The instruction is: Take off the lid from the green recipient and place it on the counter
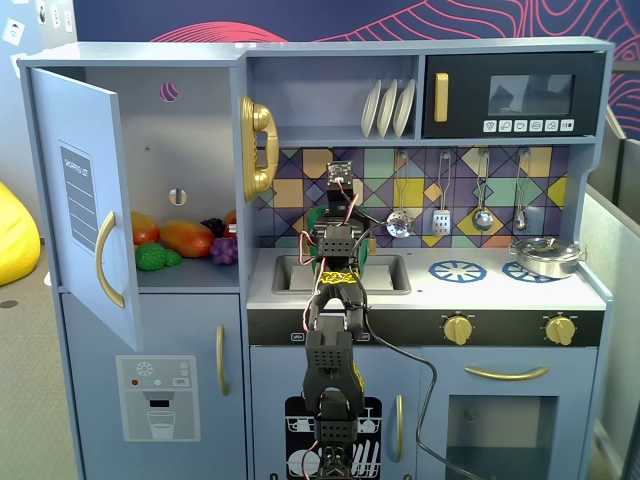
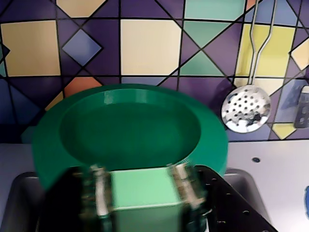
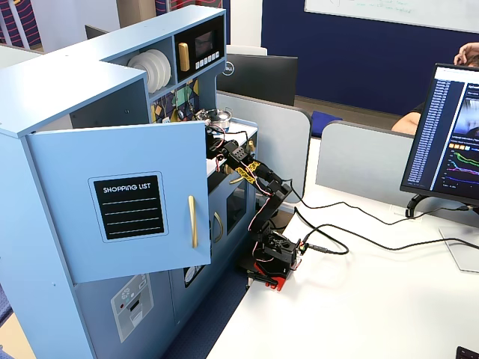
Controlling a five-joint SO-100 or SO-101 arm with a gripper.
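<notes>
Lid gripped above the sink

In the wrist view the jaws are clamped on the knob of the green lid [image 2: 130, 130], tilted up over the sink [image 2: 21, 198] against the tiled backsplash [image 2: 149, 43].

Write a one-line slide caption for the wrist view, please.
Claw shut on the knob of the green lid, with tiled backsplash and hanging skimmer behind.

In the wrist view the lid [image 2: 130, 128] fills the centre, crowding the tiled backsplash [image 2: 149, 43] at 12 o'clock. A hanging skimmer [image 2: 245, 108] blocks 2 o'clock. Bare counter [image 2: 270, 166] lies free at 3 o'clock, and the sink [image 2: 17, 203] opens at 8 o'clock. In a fixed view, the steel pan [image 1: 545, 257] takes the right burner; the left burner ring [image 1: 457, 270] stands clear.
</notes>
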